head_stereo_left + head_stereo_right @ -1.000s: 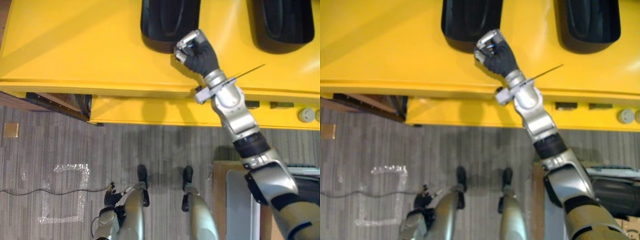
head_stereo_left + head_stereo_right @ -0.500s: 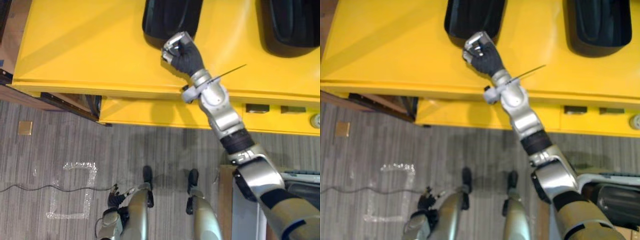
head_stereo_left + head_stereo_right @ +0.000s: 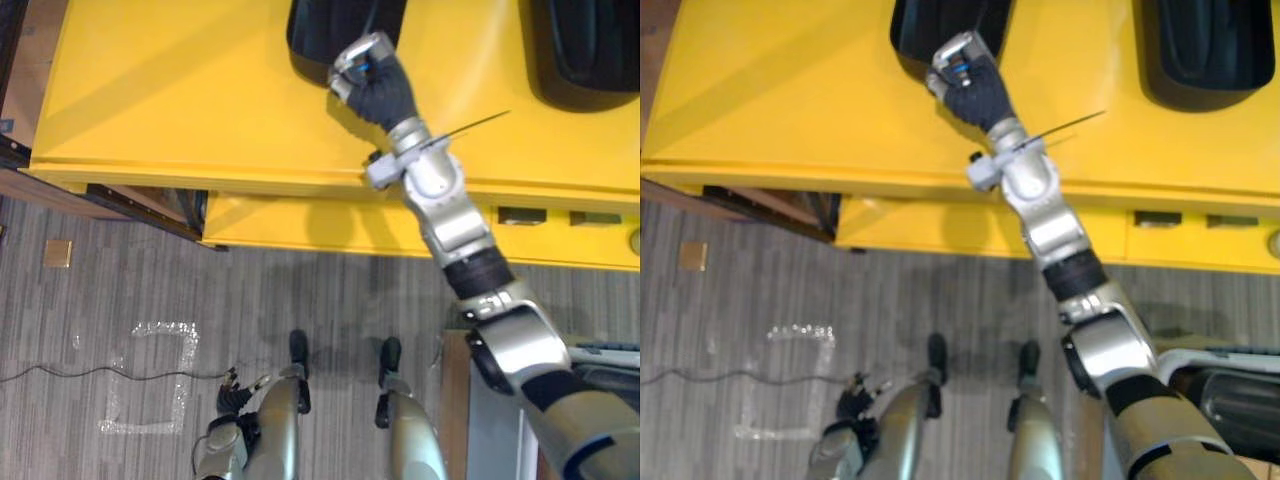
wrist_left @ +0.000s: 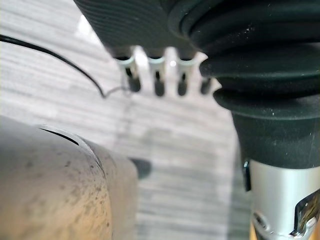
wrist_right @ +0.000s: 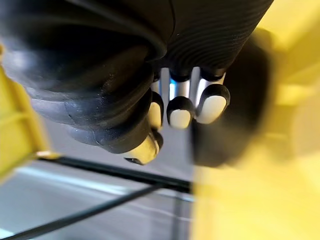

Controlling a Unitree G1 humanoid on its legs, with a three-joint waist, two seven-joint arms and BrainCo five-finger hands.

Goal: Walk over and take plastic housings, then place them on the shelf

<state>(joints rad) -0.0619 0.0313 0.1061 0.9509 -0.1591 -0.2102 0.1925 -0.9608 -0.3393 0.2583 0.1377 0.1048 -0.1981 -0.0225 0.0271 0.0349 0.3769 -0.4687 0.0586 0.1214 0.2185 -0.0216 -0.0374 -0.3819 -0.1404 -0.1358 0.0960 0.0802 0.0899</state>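
Observation:
Two black plastic housings lie at the far side of a yellow table point(image 3: 180, 90): the left housing point(image 3: 325, 30) and the right housing point(image 3: 590, 50). My right hand point(image 3: 372, 80) reaches across the table to the near rim of the left housing and overlaps it. Its fingers point(image 5: 181, 107) are curled into a fist, with the dark housing point(image 5: 235, 115) just past them and nothing seen inside the grasp. My left hand point(image 3: 222, 445) hangs low by my side, its fingers point(image 4: 159, 82) relaxed and pointing at the floor.
The table's front edge point(image 3: 250, 180) runs across the view, with a yellow panel below it. A dark wooden unit point(image 3: 130, 200) sits under the table's left end. A taped outline point(image 3: 150, 375) marks the grey floor. A grey and brown object point(image 3: 480, 420) stands at lower right.
The view has shifted as I move. My right hand, still curled, has pushed a little farther onto the left housing's near rim. The left hand hangs as before.

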